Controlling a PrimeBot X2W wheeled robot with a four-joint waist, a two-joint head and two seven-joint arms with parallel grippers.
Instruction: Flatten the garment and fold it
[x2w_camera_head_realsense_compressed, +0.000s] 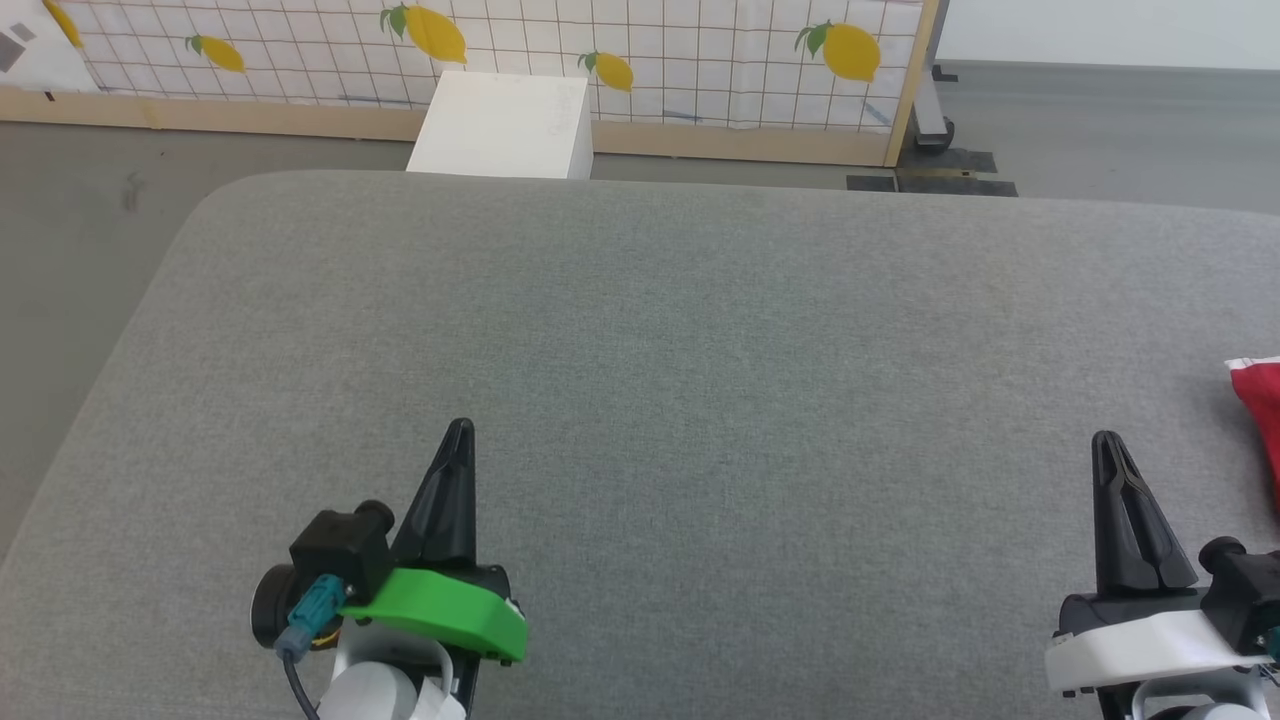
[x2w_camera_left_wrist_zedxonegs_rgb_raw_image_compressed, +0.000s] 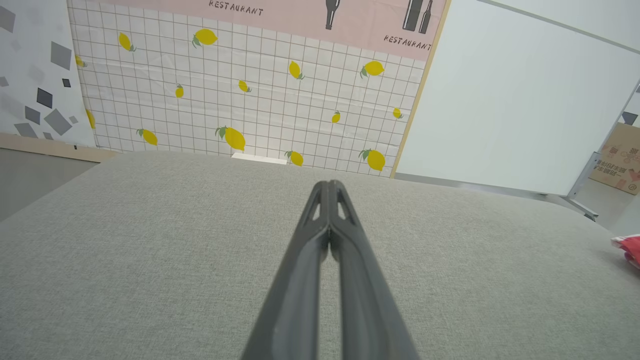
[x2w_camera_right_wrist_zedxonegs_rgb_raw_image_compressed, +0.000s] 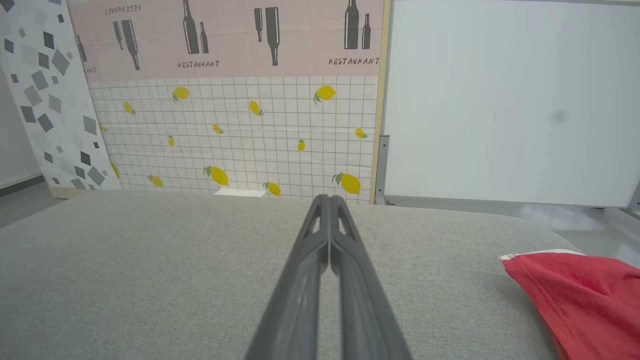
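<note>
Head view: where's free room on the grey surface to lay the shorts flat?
Bare grey surface from the left gripper across to the right gripper, and up to the far edge by the white box. Crowded: the right edge, where the red shorts lie beyond the right gripper.

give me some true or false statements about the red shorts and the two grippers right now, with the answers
1. The red shorts lie at the right edge of the head view, on the grey surface. True.
2. The left gripper is shut on the shorts. False: it is shut on nothing, over bare surface.
3. The right gripper is nearer the shorts than the left one. True.
4. The right gripper is wide open. False: its fingers are closed together.
5. A white box stands beyond the surface's far edge. True.
</note>
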